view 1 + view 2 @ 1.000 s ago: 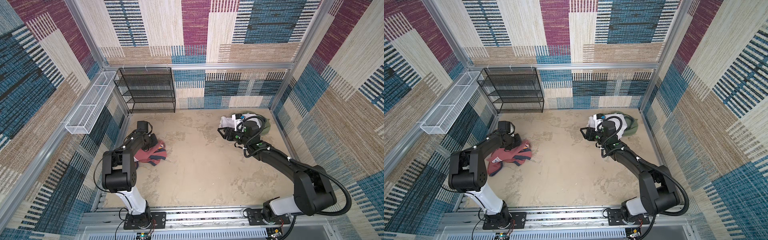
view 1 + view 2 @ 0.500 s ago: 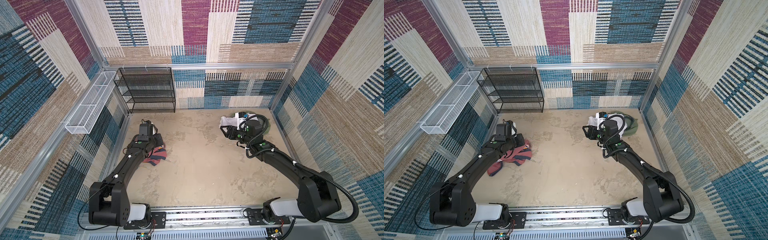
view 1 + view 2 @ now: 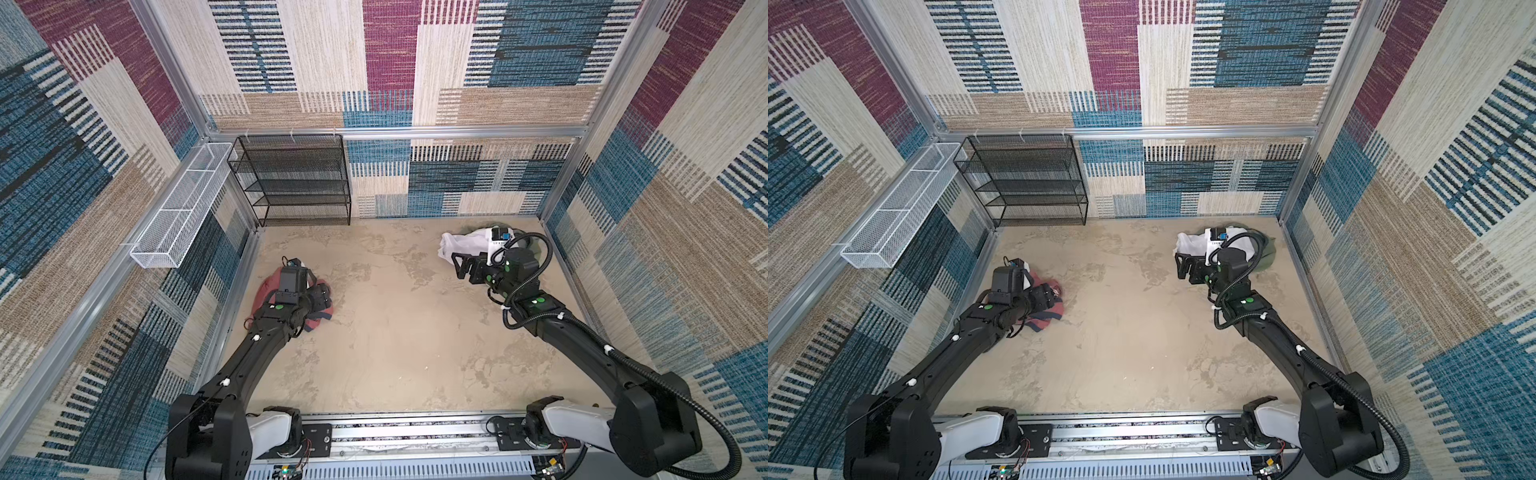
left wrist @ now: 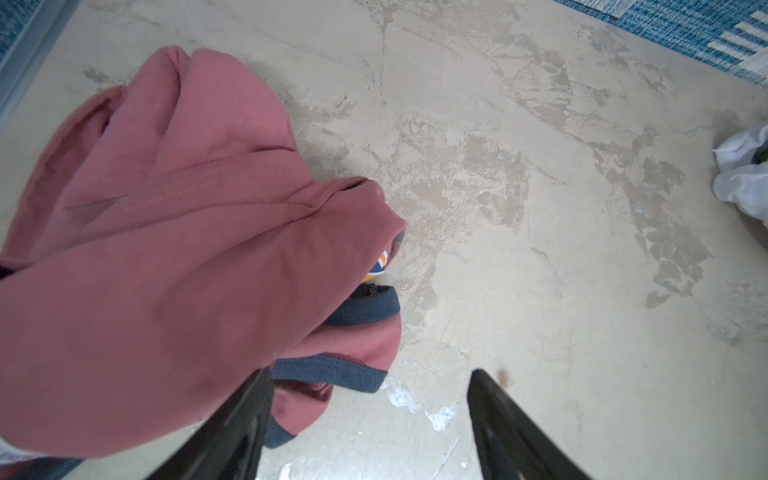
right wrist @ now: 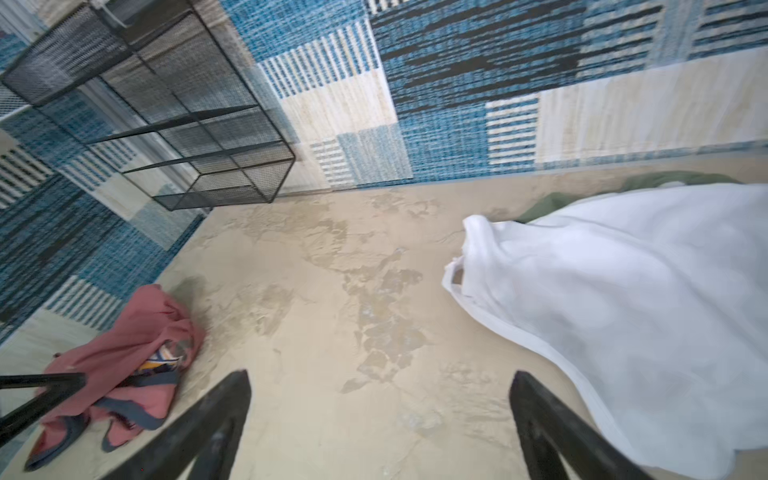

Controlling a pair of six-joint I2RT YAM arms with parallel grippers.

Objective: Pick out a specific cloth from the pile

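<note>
Lying crumpled on the worktop (image 3: 395, 332) far from the pile (image 5: 623, 311), the cloth (image 4: 166, 249) is looking soft and floppy; both pincers, left (image 4: 370, 432) and right (image 5: 382, 428), are gaping empty; pinching a raised fold seems best.

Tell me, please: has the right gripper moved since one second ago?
Yes. In a top view the right gripper now sits slightly farther from the black wire shelf, nearer the right wall.

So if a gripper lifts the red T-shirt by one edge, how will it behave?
The red T-shirt would probably hang limp, since it lies crumpled in soft folds. It looks thin, so likely light. Its navy trim may trail and drag across the floor.
</note>
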